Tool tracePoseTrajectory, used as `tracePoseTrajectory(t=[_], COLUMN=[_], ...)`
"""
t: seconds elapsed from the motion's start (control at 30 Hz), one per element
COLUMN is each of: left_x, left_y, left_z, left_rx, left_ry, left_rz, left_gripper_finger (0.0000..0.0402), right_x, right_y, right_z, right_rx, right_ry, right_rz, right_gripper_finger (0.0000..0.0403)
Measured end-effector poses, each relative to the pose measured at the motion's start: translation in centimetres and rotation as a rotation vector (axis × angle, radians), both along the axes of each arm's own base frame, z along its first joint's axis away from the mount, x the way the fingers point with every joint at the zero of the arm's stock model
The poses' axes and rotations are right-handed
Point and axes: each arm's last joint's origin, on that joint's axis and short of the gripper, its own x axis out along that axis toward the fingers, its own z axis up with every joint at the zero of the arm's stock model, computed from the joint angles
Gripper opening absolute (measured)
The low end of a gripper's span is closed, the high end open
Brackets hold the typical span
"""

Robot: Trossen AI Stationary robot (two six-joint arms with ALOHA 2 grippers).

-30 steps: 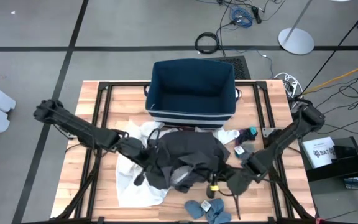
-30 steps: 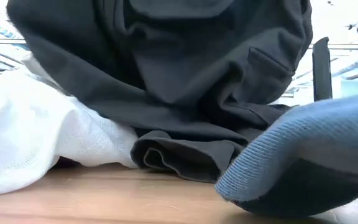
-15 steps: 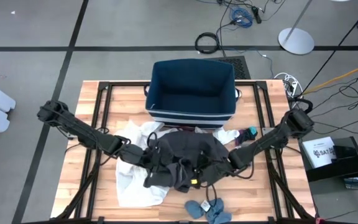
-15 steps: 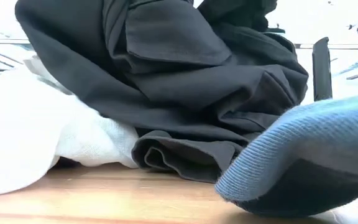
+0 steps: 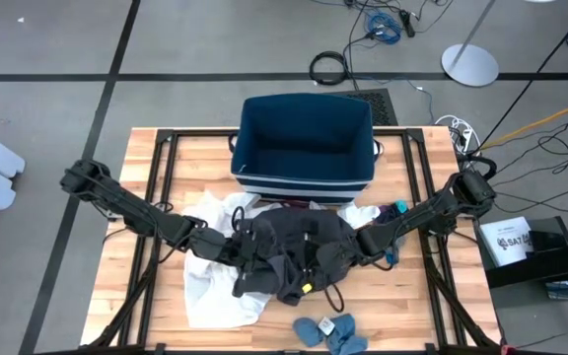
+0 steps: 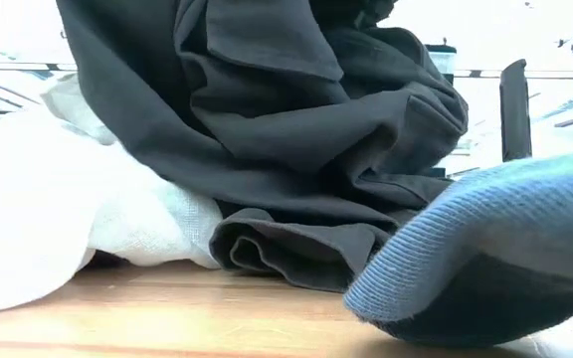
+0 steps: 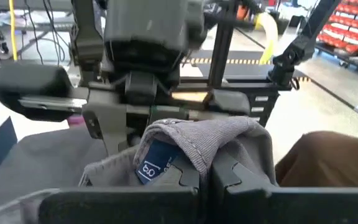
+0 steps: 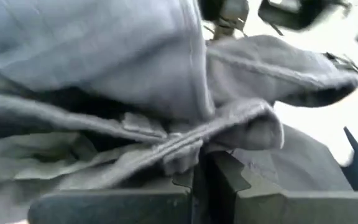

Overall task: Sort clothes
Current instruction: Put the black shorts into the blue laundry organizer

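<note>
A dark grey garment (image 5: 299, 247) is bunched at the table's middle, between my two grippers. It shows large in the low view (image 6: 296, 149), where its lower folds rest on the wood. My left gripper (image 5: 237, 248) is shut on its left side and my right gripper (image 5: 360, 242) on its right side. A large white garment (image 5: 215, 286) lies under and left of it. Two blue socks (image 5: 325, 333) lie at the near edge. A teal sock (image 5: 399, 209) lies right of the bin. My left gripper (image 7: 207, 171) pinches a fold of the grey garment (image 7: 191, 140) beside a blue label, between its two fingers, coming level from the table's left. The fold humps over the fingertips. My right gripper (image 8: 202, 165) pinches a bunched, several-layered fold of the grey garment (image 8: 185, 146), coming from the table's right. The cloth spreads slack beyond the fingers.
The navy bin with white stripes (image 5: 307, 148) stands open at the table's far middle, just behind the garment. A small white piece (image 5: 361, 213) lies at its near right corner. A blue sock (image 6: 485, 268) fills the low view's right foreground.
My right gripper has gone toward the table's far edge and left, drawing the grey garment's right side in with it. The garment has bunched narrower and sunk on its right side; its lower folds have stayed on the table. My left gripper has edged right.
</note>
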Motion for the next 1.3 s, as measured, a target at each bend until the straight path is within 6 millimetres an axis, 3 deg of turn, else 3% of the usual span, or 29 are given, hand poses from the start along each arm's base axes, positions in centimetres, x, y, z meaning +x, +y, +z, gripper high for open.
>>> tracePoseTrajectory(t=[0.2, 0.53, 0.67, 1.3], left_x=[-0.1, 0.1, 0.3, 0.3], left_y=[-0.3, 0.0, 0.4, 0.5], left_z=[0.0, 0.0, -0.1, 0.0], left_rx=[-0.015, -0.002, -0.009, -0.022], left_ry=[0.005, 0.003, 0.006, 0.012], left_rz=[-0.072, -0.122, -0.149, -0.196], left_gripper_finger=[0.0000, 0.0000, 0.0000, 0.0000], right_x=[0.0, 1.2, 1.8, 2.0], right_y=[0.4, 1.2, 1.4, 1.3], right_z=[0.3, -0.8, -1.4, -1.2], right_rx=[-0.066, -0.107, -0.124, -0.128], right_ry=[-0.031, -0.095, -0.125, -0.162], right_rz=[0.088, 0.181, 0.263, 0.309], right_gripper_finger=[0.0032, 0.0160, 0.0188, 0.0183])
